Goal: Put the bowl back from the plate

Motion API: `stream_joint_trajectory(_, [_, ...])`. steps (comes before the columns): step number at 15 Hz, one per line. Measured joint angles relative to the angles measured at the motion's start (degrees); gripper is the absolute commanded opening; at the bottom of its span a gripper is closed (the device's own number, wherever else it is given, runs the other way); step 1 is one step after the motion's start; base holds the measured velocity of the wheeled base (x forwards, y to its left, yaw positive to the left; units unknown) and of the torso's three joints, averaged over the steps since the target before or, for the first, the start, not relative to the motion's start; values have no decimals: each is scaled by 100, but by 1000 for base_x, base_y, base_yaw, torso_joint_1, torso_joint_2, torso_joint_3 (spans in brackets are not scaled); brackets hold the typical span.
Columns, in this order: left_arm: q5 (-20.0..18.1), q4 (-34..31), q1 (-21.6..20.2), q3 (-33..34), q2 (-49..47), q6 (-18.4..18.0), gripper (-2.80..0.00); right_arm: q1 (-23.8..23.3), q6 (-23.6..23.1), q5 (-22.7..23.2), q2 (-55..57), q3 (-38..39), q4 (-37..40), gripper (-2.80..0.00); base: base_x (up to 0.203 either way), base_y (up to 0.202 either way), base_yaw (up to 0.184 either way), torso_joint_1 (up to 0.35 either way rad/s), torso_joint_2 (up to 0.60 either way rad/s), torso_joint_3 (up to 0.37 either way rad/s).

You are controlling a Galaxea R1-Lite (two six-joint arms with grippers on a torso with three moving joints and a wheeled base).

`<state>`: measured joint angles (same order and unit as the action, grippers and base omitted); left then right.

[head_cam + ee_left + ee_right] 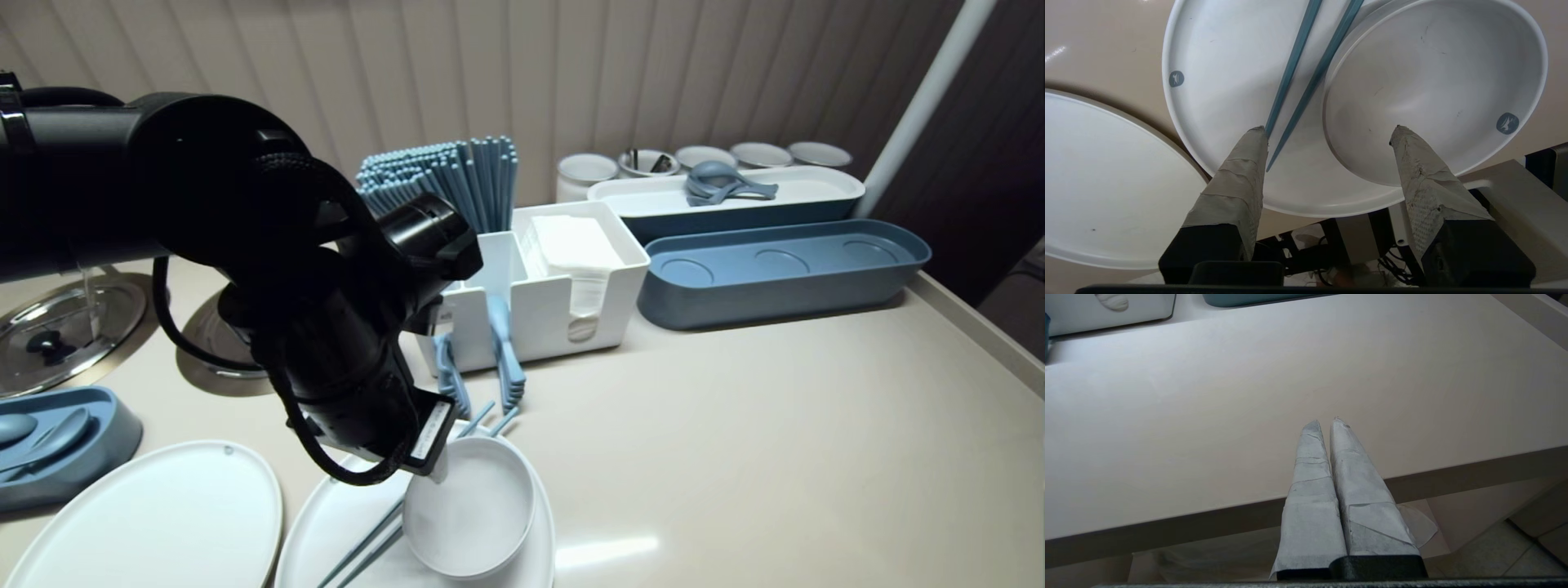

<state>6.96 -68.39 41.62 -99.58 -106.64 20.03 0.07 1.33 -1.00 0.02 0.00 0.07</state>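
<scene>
Right of a spare plate (1106, 175), the left end effector (1329, 128) hovers, fingers spread around nothing, above the plate (1216, 81) where the chopsticks (1292, 61) already lie beside the bowl (1433, 73) (the placing looks done; the fingers are about to close again). The right end effector (1325, 422), fingers pressed together, hangs idle at the worktop (1208, 416) edge.

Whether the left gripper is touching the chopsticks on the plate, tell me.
Cannot tell. In the left wrist view the left gripper stands open over the plate, one fingertip overlapping the ends of the chopsticks; neither contact nor gap shows plainly.
</scene>
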Motion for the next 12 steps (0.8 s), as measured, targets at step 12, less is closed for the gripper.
stream_joint_trajectory(12, [1,591,-4,281,-523,-72,0,0,-2,2,0,0,0,-280,0,0,0,0,0,0])
